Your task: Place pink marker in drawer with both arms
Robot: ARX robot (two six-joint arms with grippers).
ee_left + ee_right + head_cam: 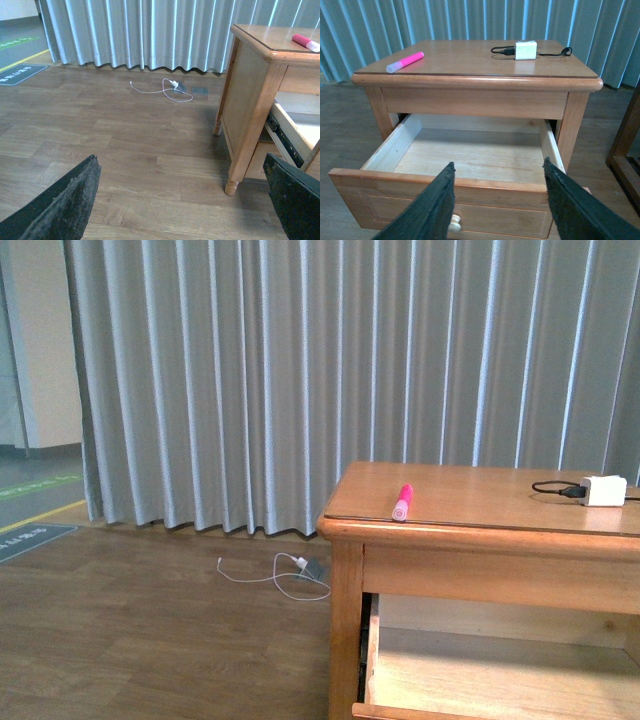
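Grey pleated curtain (250,380) behind, wood-plank floor (125,140). You have the pink marker (402,502) lying flat on the dresser top (480,495), near its left edge and well apart from the white charger (604,490). The drawer (390,147) stands pulled out below. Left gripper (180,159) and right gripper (498,164): jaws spread wide, nothing held.

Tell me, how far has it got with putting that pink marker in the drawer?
Done: the drawer is pulled open, with nothing visible inside. In hand: nothing; the left gripper and right gripper are both open and empty, the right one facing the drawer front. Still to do: the pink marker lies untouched on the dresser top, so it must be picked up and dropped in.
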